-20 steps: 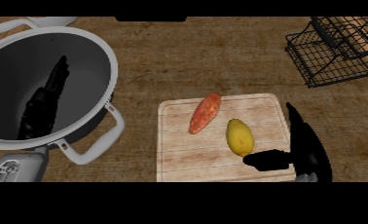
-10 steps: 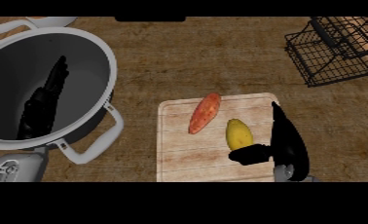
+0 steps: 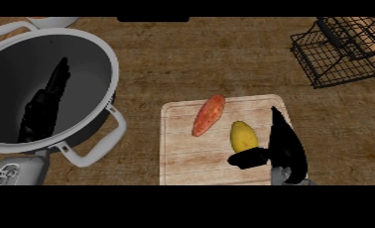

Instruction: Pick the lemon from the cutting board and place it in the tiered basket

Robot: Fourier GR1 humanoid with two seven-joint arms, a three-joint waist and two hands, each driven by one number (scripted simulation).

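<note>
A yellow lemon (image 3: 242, 136) lies on the pale wooden cutting board (image 3: 183, 165), right of centre. My right hand (image 3: 284, 145) stands edge-on just to its right, fingers straight and pointing away from me, thumb (image 3: 247, 158) reaching under the lemon's near end. The hand is open and its fingers are just short of the lemon's side. The black wire tiered basket (image 3: 333, 53) sits at the far right edge, partly cut off. My left hand (image 3: 45, 103) shows at the left, over the big pot, fingers straight and resting.
An orange-red sweet potato (image 3: 209, 115) lies slanted on the board, left of the lemon. A large grey pot (image 3: 88, 53) with side handles fills the left. The wooden counter (image 3: 212, 53) stretches between board and basket.
My right hand has slid left across the board's right edge until it stands just short of the lemon's right side, thumb coming in under its near end. Lemon, sweet potato and left hand have stayed put.
</note>
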